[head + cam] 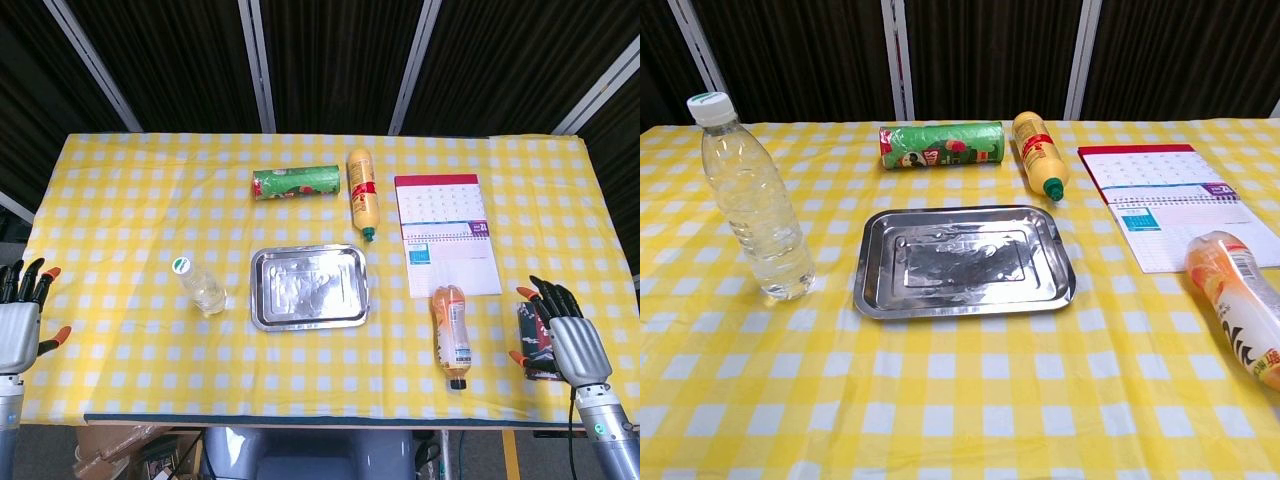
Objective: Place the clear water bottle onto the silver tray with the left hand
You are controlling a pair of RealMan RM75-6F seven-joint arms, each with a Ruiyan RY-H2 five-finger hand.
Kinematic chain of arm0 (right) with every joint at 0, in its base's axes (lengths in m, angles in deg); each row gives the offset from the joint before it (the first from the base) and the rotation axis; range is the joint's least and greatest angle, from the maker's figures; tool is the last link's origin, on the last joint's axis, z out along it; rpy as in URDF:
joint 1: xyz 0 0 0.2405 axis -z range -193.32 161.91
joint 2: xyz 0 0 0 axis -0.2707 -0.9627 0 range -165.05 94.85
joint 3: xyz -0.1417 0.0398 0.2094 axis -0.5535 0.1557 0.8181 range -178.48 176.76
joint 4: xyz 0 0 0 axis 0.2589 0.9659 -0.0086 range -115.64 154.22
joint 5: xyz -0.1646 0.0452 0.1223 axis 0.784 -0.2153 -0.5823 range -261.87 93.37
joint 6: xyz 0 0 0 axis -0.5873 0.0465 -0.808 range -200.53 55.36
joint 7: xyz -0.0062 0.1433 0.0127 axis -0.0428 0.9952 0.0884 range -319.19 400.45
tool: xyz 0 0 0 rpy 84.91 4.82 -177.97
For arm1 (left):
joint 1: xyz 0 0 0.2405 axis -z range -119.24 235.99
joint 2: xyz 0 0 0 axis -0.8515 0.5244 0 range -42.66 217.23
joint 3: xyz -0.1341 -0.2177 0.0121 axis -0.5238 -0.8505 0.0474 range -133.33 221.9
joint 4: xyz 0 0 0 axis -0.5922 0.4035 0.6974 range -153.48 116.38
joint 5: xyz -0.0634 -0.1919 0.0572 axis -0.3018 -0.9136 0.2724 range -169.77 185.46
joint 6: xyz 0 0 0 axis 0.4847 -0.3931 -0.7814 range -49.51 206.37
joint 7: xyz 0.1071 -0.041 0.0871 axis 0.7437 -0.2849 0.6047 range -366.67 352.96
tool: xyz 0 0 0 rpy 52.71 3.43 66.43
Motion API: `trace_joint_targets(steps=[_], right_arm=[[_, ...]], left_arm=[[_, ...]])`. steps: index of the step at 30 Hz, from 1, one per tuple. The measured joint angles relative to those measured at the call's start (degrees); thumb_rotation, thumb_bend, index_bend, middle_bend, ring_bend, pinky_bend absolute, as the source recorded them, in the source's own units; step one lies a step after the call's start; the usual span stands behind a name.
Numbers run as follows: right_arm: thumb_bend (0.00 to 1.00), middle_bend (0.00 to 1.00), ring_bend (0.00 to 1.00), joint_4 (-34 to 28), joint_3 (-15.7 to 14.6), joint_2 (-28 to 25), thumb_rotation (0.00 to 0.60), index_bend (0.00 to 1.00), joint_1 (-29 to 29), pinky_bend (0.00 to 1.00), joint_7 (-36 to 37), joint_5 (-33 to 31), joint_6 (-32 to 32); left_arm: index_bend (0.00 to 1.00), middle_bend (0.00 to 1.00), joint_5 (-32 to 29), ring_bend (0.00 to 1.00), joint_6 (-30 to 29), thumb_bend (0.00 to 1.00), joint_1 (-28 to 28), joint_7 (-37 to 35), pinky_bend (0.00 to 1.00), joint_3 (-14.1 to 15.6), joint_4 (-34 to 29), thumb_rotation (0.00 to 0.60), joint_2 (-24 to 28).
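- Metal tray point(962, 262), one; water bottle point(752, 200) upright beside it.
- Only the head view shows the left hand point(22, 320) and right hand point(565, 330), both empty, fingers spread.

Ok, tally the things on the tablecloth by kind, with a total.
Bottles: 3 (clear, yellow, orange)
Tray: 1
Green can: 1
Calendar: 1
Dark packet: 1
Total: 7
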Motion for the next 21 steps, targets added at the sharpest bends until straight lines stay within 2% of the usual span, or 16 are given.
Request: trace_joint_targets(steps=[9, 16, 21], right_arm=[[0.16, 0.04, 0.0, 1.9, 0.4, 1.7, 0.6, 0.17, 0.3, 0.0, 0.1, 0.9, -2.1], [0.16, 0.04, 0.0, 1.4, 0.1, 1.0, 0.6, 0.17, 0.4, 0.0, 0.0, 0.6, -1.6], [0.16, 0.04, 0.0, 0.0, -0.1, -0.1, 0.6, 0.17, 0.8, 0.0, -0.3, 1.0, -2.3]], left_arm=[[0.17, 0.07, 0.2, 0.0, 0.4, 0.18, -0.1, -0.6, 0.0, -0.1, 0.1, 0.6, 0.0], [0.17, 0.07, 0.3, 0.0, 1.3, 0.17, 0.2, -1.6, 0.0, -0.1, 0.0, 0.6, -0.3], [0.17, 0.12, 0.5, 0.0, 2.2, 0.16, 0.4, -3.9, 0.0, 0.0, -0.1, 0.6, -0.5]])
